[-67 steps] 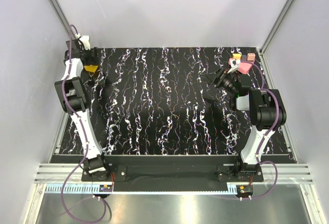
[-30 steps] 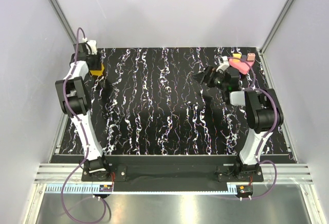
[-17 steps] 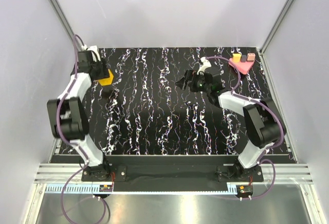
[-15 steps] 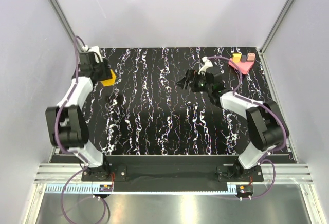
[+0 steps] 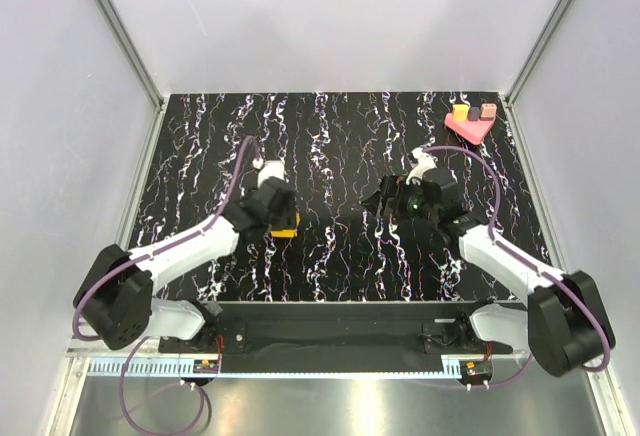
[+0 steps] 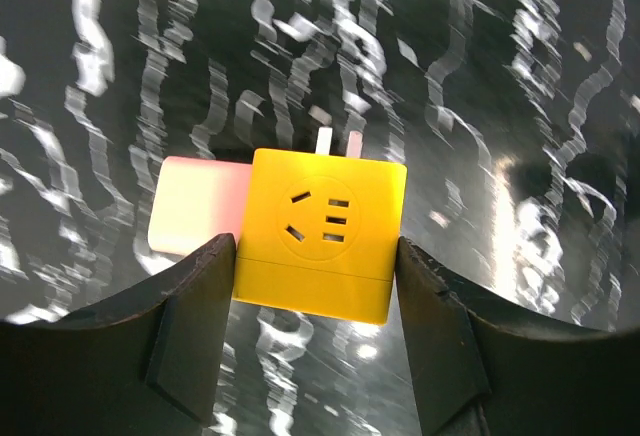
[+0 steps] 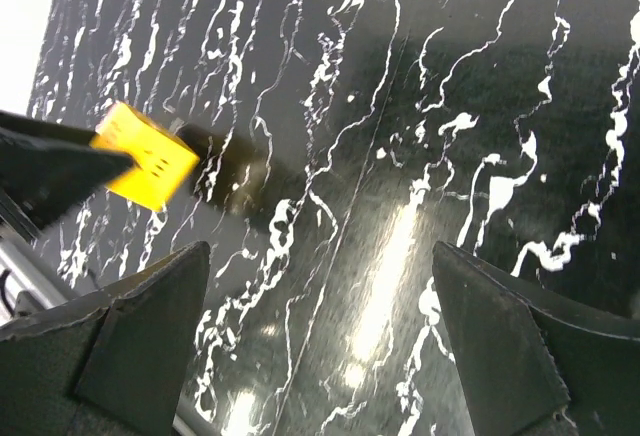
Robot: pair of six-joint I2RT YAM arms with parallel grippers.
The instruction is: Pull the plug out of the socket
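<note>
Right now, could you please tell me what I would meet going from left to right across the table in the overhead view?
Yellow socket block → right claw, open → pink block in the far right corner.

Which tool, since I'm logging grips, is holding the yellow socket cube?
The left tool: it clamps the yellow socket cube on both sides; the right tool stands wide open, empty.

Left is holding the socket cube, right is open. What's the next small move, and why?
Probably ease the right gripper toward the pink plug that sits against the yellow socket cube. The left gripper grips the cube; the right jaws stand open, empty and well short of it.
</note>
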